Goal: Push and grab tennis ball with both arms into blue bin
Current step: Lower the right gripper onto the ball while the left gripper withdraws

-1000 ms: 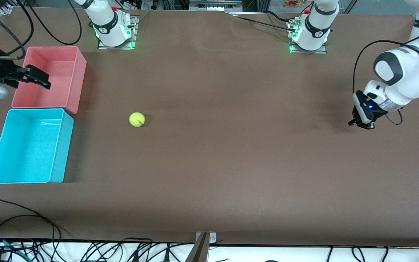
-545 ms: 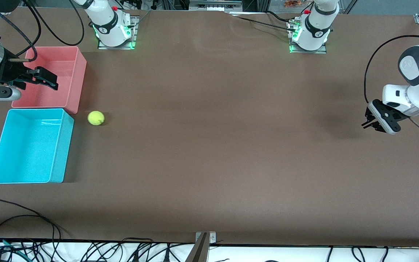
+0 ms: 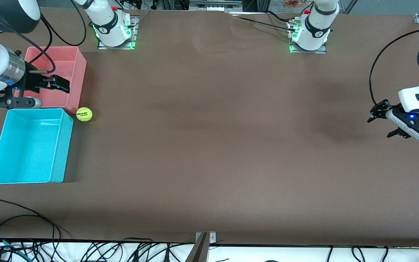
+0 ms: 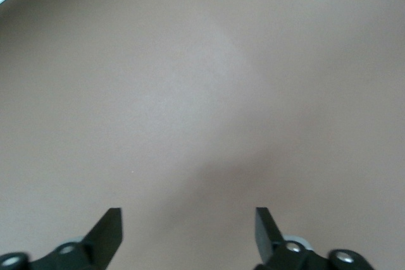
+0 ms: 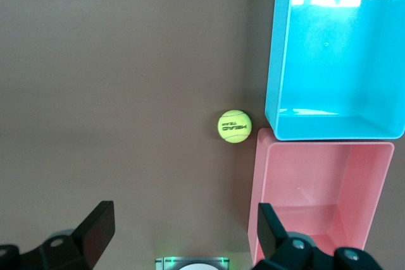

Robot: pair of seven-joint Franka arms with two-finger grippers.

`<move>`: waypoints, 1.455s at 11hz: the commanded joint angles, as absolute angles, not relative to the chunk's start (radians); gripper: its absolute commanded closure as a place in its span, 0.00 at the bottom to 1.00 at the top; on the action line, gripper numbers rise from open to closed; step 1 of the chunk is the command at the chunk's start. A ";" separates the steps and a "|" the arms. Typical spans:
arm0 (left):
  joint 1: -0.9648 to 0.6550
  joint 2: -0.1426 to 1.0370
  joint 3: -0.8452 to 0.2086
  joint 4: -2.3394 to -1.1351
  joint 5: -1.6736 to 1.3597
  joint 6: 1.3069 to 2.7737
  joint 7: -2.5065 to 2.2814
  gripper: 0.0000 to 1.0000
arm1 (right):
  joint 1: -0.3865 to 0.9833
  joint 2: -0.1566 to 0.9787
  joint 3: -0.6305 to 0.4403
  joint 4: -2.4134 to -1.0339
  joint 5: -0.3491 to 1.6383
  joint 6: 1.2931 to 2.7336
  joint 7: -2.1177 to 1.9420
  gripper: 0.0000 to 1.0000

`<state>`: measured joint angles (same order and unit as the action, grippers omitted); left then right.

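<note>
We see the tennis ball (image 3: pixel 84 114) close beside the blue bin (image 3: pixel 62 153) and pink bin (image 3: pixel 80 65); our right gripper (image 3: pixel 61 84) above gapes wide, left gripper (image 3: pixel 384 122) wide over bare table (image 3: pixel 231 145)

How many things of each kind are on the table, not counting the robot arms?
Bins: 2, the blue bin and the pink bin
Balls: 1, the tennis ball
Total: 3

Pink bin (image 3: pixel 72 58) partly behind right gripper (image 3: pixel 58 84)
</note>
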<state>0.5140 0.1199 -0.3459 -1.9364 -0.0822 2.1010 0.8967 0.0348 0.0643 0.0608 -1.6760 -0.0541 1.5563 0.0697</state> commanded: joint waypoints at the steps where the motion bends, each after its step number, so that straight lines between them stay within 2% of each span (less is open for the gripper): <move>1: 0.506 0.123 -0.374 -1.867 -0.055 2.013 0.672 0.00 | 0.043 0.048 0.057 -1.828 -0.156 1.696 0.049 0.00; 3: 0.476 0.120 -0.370 -1.852 -0.049 2.002 0.557 0.00 | 0.038 0.041 0.051 -1.967 -0.161 1.852 0.040 0.00; 7: 0.372 0.147 -0.348 -1.674 0.014 1.801 0.342 0.00 | 0.035 0.038 0.011 -2.239 -0.161 2.139 0.052 0.00; 9: 0.309 0.130 -0.303 -1.672 0.014 1.773 0.246 0.00 | 0.034 0.069 -0.015 -2.340 -0.160 2.311 0.055 0.00; 12: 0.073 0.071 -0.085 -1.675 0.003 1.744 0.102 0.00 | 0.032 0.141 -0.044 -2.411 -0.161 2.460 0.054 0.00; 14: -0.120 0.037 0.120 -1.689 0.002 1.733 0.103 0.00 | 0.032 0.191 -0.046 -2.427 -0.161 2.590 0.046 0.00; 15: -0.168 0.031 0.182 -1.689 0.002 1.727 0.110 0.00 | 0.032 0.218 -0.048 -2.427 -0.160 2.609 0.045 0.00; 16: -0.202 0.011 0.193 -1.700 0.002 1.726 0.094 0.00 | 0.032 0.244 -0.052 -2.428 -0.161 2.646 0.044 0.00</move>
<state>-0.1012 0.0556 0.1077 -1.6798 -0.0174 1.7448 0.1240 0.0320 0.1951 -0.0415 -2.4213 -0.1451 2.5691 0.0572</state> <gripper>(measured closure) 0.000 0.000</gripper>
